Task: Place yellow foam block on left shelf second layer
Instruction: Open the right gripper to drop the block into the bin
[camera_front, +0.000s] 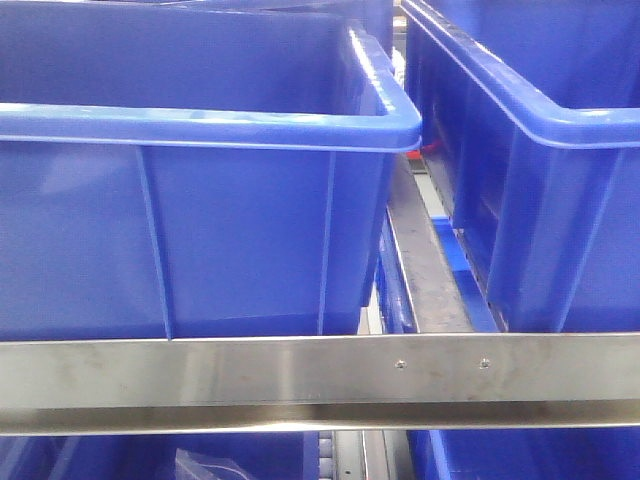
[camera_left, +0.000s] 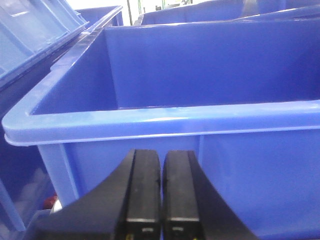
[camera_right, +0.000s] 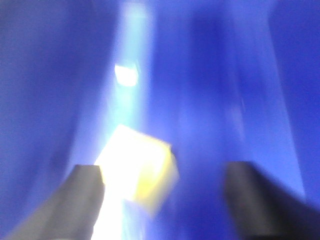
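Observation:
The yellow foam block (camera_right: 137, 170) shows only in the blurred right wrist view, lying on a blue bin floor (camera_right: 215, 125), brightly lit. My right gripper (camera_right: 160, 200) is open, its fingers wide apart; the block lies next to the left finger (camera_right: 75, 200), well clear of the right one. My left gripper (camera_left: 161, 200) is shut and empty, its two black fingers together in front of the near wall of a blue bin (camera_left: 165, 125). Neither gripper nor the block shows in the front view.
In the front view two blue plastic bins (camera_front: 200, 200) (camera_front: 540, 170) stand side by side on a shelf behind a steel rail (camera_front: 320, 375). More blue bins show below the rail and to the left in the left wrist view (camera_left: 30, 35).

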